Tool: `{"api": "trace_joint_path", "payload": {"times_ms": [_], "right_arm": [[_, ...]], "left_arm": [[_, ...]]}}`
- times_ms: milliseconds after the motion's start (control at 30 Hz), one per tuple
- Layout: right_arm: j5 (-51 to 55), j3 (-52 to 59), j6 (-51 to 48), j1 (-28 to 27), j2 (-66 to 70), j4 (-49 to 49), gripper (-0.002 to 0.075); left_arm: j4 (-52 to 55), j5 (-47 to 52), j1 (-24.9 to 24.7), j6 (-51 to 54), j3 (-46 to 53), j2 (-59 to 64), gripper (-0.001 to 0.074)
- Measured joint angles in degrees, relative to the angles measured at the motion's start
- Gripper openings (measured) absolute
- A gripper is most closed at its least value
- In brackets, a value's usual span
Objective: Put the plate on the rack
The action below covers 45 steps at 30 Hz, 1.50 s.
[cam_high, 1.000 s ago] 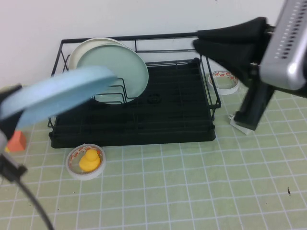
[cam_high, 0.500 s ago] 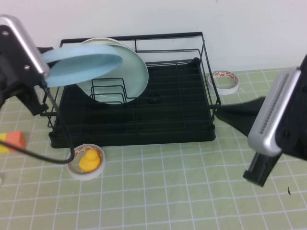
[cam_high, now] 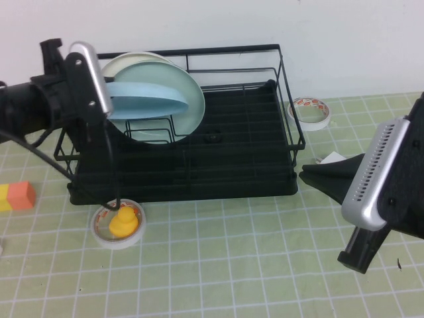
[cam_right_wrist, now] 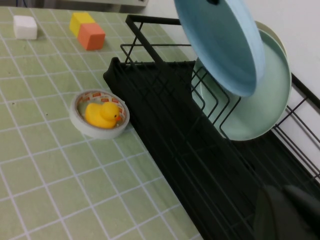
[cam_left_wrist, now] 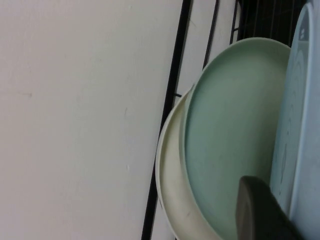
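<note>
The light-blue plate (cam_high: 149, 99) hangs tilted over the small wire holder at the left of the black rack (cam_high: 218, 169), just in front of the mint-green plate (cam_high: 192, 99). My left gripper (cam_high: 108, 99) is shut on the plate's left rim. In the left wrist view one of its fingers (cam_left_wrist: 257, 210) lies against the plate (cam_left_wrist: 302, 125). The right wrist view shows the plate (cam_right_wrist: 220, 42) above the holder wires, clear of the rack's (cam_right_wrist: 200, 150) base. My right gripper (cam_high: 308, 175) is shut and empty, held high near the rack's right front corner.
A cream-white plate (cam_high: 129, 63) stands behind the mint one. A yellow duck (cam_high: 122, 222) sits in a tape ring in front of the rack. An orange block (cam_high: 21, 195) lies at far left, and another tape ring (cam_high: 310, 111) at the back right.
My left arm has swung the plate from the front left down and over the rack's holder. My right arm has dropped from the back to the rack's right front, and its fingers have shut.
</note>
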Motion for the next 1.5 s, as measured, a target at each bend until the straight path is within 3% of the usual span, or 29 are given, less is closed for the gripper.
{"api": "trace_joint_path", "payload": {"times_ms": [533,633,767,867,933,1033,1200,1333,1500], "right_arm": [[0.0,0.0,0.0,0.0,0.0,0.38,-0.0001],[0.0,0.0,0.0,0.0,0.0,0.38,-0.0001],[0.0,0.0,0.0,0.0,0.0,0.38,-0.0001],[0.0,0.0,0.1,0.0,0.0,0.38,-0.0001],[-0.32,0.0,0.97,0.0,0.0,0.9,-0.0001],[-2.78,0.0,3.46,0.0,0.0,1.91,-0.0001],[-7.49,0.0,3.69,0.0,0.0,2.26,-0.0002],[-16.57,0.0,-1.99,0.0,0.0,2.93,-0.0002],[-40.61,0.0,-18.15,0.0,0.0,10.75,-0.0002]], "left_arm": [[0.0,-0.77,-2.09,-2.58,-6.17,9.03,0.011],[0.0,-0.89,-2.22,-4.11,-6.3,9.11,0.018],[0.0,-0.64,-2.32,-6.46,-6.3,9.11,0.0347],[0.0,-1.9,-2.32,-8.01,-6.3,8.33,0.039],[0.0,-4.01,-2.32,-8.67,-6.3,6.79,0.0379],[-0.14,-9.84,-2.84,-11.74,-6.3,3.01,0.0292],[-1.11,-29.09,-5.77,-29.36,-6.3,-4.99,0.0067],[-2.72,-49.93,-9.89,-46.28,-6.3,-9.8,0.0015],[-4.51,-73.86,-15.78,-52.73,-6.3,-13.13,0.0002]]}}
